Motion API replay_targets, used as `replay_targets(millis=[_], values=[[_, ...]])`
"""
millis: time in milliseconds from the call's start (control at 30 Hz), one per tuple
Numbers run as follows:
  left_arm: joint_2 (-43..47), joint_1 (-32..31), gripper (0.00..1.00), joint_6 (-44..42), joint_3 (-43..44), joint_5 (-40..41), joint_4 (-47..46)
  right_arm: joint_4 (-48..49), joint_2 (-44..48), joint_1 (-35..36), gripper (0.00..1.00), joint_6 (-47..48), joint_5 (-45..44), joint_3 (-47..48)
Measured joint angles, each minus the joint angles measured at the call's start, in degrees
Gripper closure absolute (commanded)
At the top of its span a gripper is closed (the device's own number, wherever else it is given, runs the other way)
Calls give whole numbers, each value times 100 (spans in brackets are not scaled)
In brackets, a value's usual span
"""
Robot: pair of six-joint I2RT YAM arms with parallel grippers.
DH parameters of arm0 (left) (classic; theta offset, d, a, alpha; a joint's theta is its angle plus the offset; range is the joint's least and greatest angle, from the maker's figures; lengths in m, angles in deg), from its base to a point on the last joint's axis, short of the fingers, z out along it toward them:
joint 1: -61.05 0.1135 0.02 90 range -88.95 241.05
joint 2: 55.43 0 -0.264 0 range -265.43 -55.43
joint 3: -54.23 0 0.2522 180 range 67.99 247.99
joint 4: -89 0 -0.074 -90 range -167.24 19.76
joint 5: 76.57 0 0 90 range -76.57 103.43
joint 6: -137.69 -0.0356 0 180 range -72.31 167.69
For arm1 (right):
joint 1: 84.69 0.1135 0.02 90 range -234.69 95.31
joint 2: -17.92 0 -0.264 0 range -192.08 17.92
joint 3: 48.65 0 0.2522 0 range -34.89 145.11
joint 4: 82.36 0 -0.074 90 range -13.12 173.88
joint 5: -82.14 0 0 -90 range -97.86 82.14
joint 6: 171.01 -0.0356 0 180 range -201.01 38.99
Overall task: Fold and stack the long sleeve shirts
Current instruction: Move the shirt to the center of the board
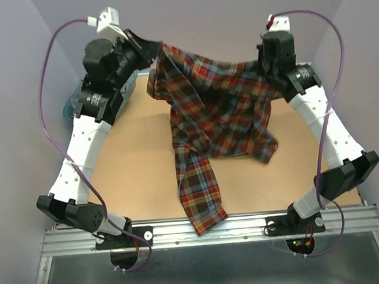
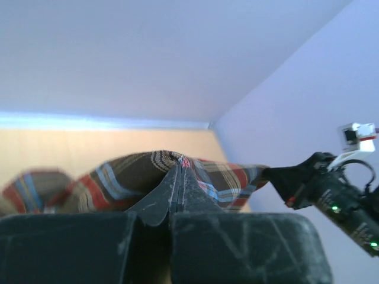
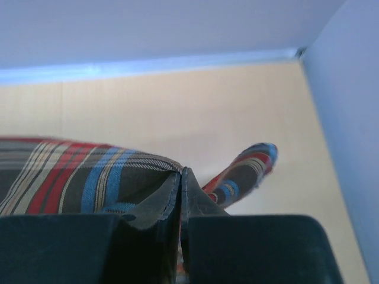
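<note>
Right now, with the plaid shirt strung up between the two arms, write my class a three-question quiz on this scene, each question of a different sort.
1. True or false: the left gripper and the right gripper are each shut on the plaid shirt.
2. In the top view, the loose sleeve reaches toward: A the near edge of the table; B the far wall; C the right wall.
3. Short answer: is the shirt folded yet?

Key: 1 true; 2 A; 3 no, it hangs unfolded.
</note>
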Motion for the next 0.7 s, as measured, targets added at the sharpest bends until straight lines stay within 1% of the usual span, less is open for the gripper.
replay_targets(millis=[100, 133, 200, 267, 333, 567, 700], values=[[-177, 205, 100, 46, 986, -249, -166, 11, -380, -24, 93, 326, -278, 1110], [-186, 256, 100, 63, 1132, -291, -199, 33, -527, -24, 93, 459, -334, 1552], [-175, 367, 100, 87, 1504, -391, -354, 59, -651, -24, 93, 636, -372, 2081], [-81, 435, 100, 87, 1561, -417, -551, 98, -640, -24, 94, 756, -369, 2312], [72, 505, 100, 90, 1473, -435, -743, 221, -570, -20, 94, 903, -339, 2352], [450, 682, 100, -4, 1362, -553, -756, 236, -313, -17, 94, 1091, 111, 2328], [820, 684, 100, -142, 1193, -531, -730, 267, 236, -15, 94, 1108, 450, 1969]])
